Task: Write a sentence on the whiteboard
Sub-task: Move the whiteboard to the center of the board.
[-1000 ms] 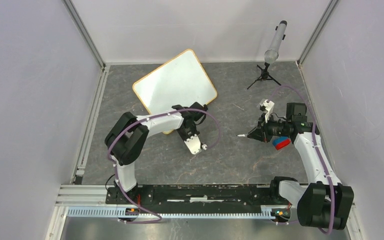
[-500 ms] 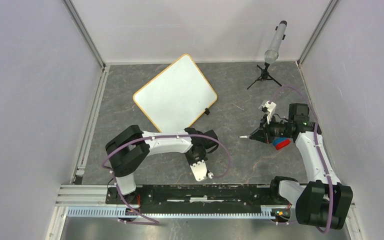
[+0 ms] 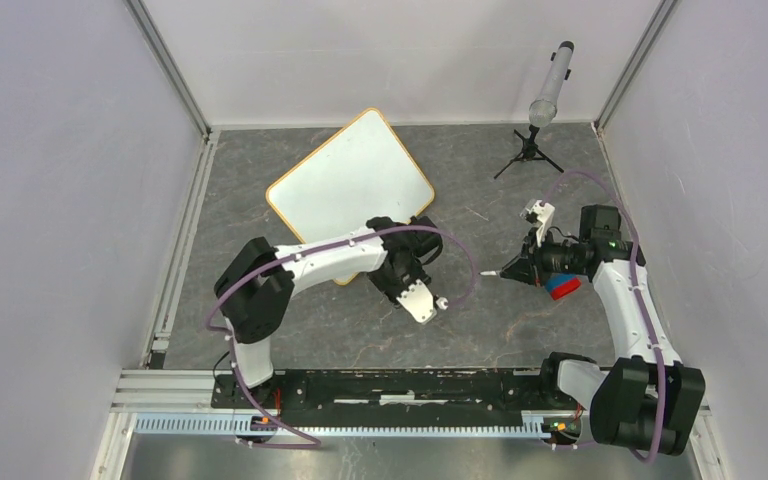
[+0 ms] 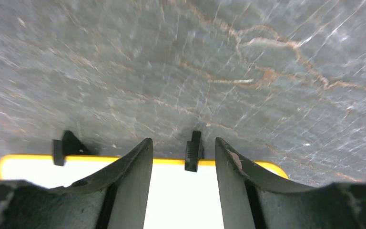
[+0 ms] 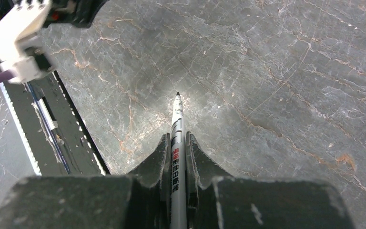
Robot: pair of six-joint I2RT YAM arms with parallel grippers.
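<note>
1. Risk: the whiteboard (image 3: pixel 345 180) lies flat and askew on the surface (image 3: pixel 480 330), and nothing pins it. Pen pressure could skate it sideways and smear the strokes.
2. Risk: the left claw (image 4: pixel 182 143) stands open over the board's near-right edge. One black clip foot (image 4: pixel 193 150) shows in the gap between its fingers. If the claw closes there, it may catch the foot rather than the frame and lever or twist the board.
3. Risk: the left forearm (image 3: pixel 330 255) lies across the board's lower corner, between the board and the marker (image 5: pixel 177 114). The right arm could clip it when reaching in. I judge this the likeliest collision.
4. Risk: the right claw (image 5: pixel 177 138) is clamped on the marker, with the barrel along the fingers and the tip well out front. That is a long overhang, so a hard touchdown could push the marker back through the grip or tilt it.
5. Position, left: the board is directly beneath the open claw. Its white face shows under the fingers and its orange frame just past the tips. Cannot tell whether the fingertips touch the board.
6. Position, right: the marker tip points out over bare surface, well apart from the board, to the board's right and nearer the arm bases.
7. The sentence: no writing is visible on the exposed board face. I judge that writing has not yet begun.
</note>
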